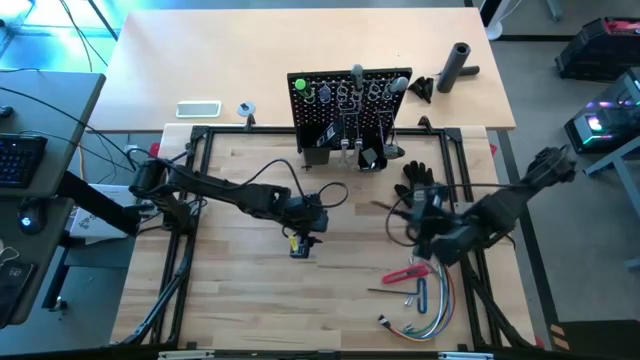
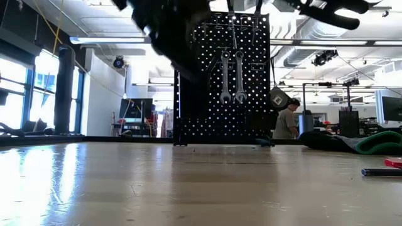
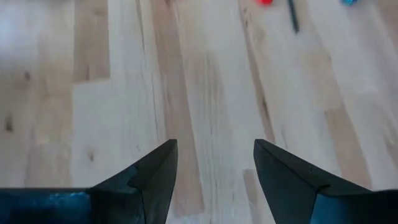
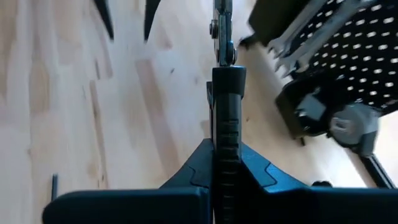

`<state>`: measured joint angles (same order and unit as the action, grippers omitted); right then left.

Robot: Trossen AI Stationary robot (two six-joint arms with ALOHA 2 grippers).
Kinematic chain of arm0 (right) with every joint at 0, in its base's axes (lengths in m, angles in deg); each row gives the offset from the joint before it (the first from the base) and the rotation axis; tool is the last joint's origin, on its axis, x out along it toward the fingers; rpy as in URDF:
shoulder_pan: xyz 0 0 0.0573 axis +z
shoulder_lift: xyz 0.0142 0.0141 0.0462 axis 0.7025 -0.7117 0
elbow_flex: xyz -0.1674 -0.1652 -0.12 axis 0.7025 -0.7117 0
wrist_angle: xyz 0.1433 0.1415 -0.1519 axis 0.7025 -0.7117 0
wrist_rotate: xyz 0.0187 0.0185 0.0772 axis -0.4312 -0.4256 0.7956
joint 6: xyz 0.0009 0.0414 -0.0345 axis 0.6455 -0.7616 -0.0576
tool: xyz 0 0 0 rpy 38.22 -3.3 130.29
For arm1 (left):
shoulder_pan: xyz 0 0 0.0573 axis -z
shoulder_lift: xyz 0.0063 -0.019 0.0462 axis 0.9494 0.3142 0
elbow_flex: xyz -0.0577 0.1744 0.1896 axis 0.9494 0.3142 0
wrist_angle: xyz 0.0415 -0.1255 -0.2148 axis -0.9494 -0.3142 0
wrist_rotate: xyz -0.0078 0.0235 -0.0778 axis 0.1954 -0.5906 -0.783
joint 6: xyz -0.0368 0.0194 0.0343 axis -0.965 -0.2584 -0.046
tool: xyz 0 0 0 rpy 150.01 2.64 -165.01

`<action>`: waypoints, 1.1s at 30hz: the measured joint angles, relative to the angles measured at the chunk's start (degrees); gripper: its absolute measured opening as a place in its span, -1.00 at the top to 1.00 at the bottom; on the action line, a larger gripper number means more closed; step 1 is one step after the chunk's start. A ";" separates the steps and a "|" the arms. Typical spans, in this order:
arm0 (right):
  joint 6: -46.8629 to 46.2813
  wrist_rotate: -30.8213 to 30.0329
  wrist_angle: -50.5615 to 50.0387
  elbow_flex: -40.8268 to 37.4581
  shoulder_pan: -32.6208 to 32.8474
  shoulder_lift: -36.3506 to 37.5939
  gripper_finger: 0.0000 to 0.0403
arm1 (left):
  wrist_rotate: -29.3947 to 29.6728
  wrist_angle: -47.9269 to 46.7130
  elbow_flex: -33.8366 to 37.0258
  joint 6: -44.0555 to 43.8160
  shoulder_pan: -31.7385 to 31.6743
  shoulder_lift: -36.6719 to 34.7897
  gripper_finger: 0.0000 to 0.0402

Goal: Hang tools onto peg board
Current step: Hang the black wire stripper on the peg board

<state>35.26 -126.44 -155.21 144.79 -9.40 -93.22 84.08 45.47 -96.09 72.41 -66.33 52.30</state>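
Left tool (image 3: 216,171) open over bare table (image 3: 124,93); right tool (image 4: 225,163) clamped on black pliers (image 4: 226,112), 5 o'clock of peg board (image 1: 345,120).

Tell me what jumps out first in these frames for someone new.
The black perforated peg board standing upright at the table's far edge, two silver wrenches already hanging on it. Next, the right pincer, in front of the board to its right, is clamped on a black ribbed tool handle. The left pincer hangs open above bare wood at mid-table.
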 joint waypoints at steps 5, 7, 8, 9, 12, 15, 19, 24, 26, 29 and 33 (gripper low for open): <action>0.64 -5.17 4.67 -7.12 0.82 9.02 0.90 | -2.48 6.75 5.91 -2.54 -0.53 0.02 -0.03; 2.33 -6.84 8.31 -11.26 0.80 13.09 0.90 | -3.17 9.97 7.85 -3.44 -0.52 0.02 -0.03; 3.15 -7.95 10.50 -13.56 0.78 15.19 0.90 | -3.54 11.24 8.73 -3.84 -0.52 0.02 -0.03; 4.63 -8.99 13.11 -16.02 0.78 17.35 0.90 | -3.85 12.23 9.39 -4.03 -0.52 0.02 -0.03; 9.73 -12.88 22.72 -23.87 0.76 24.01 0.90 | -4.05 15.41 10.83 -4.43 -0.51 0.02 -0.03; 16.02 -15.16 33.53 -31.84 0.19 30.75 0.90 | -4.41 18.54 12.11 -4.95 -0.52 0.02 -0.03; 23.97 -14.80 46.56 -40.97 -3.20 38.90 0.90 | -6.30 24.28 13.15 -5.47 -0.85 0.02 -0.03; 30.20 -9.43 54.71 -47.49 -9.41 45.67 0.90 | -6.83 28.43 13.24 -5.42 -0.85 0.02 -0.03; 32.24 -6.56 56.27 -48.42 -12.43 47.10 0.90 | -7.12 28.92 13.24 -5.04 -0.85 0.02 -0.03; 35.86 -1.68 59.35 -49.12 -17.36 47.63 0.90 | -7.26 30.21 13.24 -4.97 -0.85 0.04 -0.03; 39.64 6.06 62.11 -49.15 -24.87 47.25 0.90 | -7.25 31.44 13.24 -4.94 -0.85 0.04 -0.03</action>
<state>74.91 -120.38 -93.10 95.64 -34.26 -45.98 76.83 76.91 -82.85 67.47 -67.18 52.34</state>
